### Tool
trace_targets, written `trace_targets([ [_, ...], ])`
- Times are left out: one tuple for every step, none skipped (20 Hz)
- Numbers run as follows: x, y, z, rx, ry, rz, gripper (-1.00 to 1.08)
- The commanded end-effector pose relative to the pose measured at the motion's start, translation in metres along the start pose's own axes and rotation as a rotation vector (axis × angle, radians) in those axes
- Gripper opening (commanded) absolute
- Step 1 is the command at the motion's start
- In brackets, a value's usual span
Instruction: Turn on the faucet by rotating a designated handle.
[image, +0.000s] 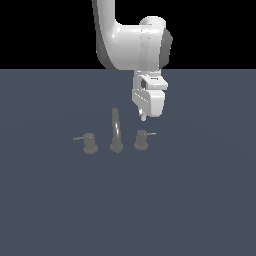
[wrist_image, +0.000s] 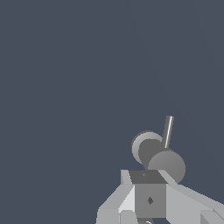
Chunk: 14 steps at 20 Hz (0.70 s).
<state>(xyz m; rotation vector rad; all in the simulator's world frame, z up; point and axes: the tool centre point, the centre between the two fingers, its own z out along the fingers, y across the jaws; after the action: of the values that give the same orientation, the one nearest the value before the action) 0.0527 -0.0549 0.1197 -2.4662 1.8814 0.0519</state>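
The faucet is a dull-grey three-piece set on the flat grey floor. Its tall arched spout stands in the middle. The handle, a short knob with a thin rod lever pointing to the exterior view's right, stands right of the spout. My gripper hangs a little above and behind this handle, apart from it, with its fingers together and empty. In the wrist view the handle and its lever show just beyond my gripper. The spout is out of the wrist view.
The twin knob, with its lever pointing to the exterior view's left, stands left of the spout. The white arm comes down from above, behind the faucet. The grey floor stretches all around.
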Motion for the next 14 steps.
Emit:
trace_targets([
  [0.009, -0.001, 0.018, -0.002, 0.016, 0.051, -1.0],
  [0.011, -0.001, 0.024, -0.003, 0.021, 0.067, -1.0],
  [0.014, -0.001, 0.029, -0.004, 0.026, 0.082, -1.0],
  [0.016, 0.0, 0.034, -0.004, 0.031, 0.095, -1.0],
  [0.018, 0.0, 0.038, -0.005, 0.035, 0.107, -1.0],
  [0.02, 0.0, 0.042, -0.006, 0.039, 0.117, -1.0],
  [0.022, 0.0, 0.046, -0.006, 0.042, 0.126, -1.0],
  [0.023, 0.001, 0.048, -0.006, 0.045, 0.134, -1.0],
  [0.024, 0.001, 0.051, -0.007, 0.047, 0.14, -1.0],
  [0.025, 0.001, 0.053, -0.007, 0.049, 0.145, -1.0],
  [0.026, 0.001, 0.054, -0.007, 0.05, 0.148, -1.0],
  [0.026, 0.001, 0.055, -0.007, 0.051, 0.15, -1.0],
  [0.026, 0.001, 0.055, -0.007, 0.051, 0.151, -1.0],
  [0.026, 0.001, 0.055, -0.007, 0.051, 0.151, -1.0],
])
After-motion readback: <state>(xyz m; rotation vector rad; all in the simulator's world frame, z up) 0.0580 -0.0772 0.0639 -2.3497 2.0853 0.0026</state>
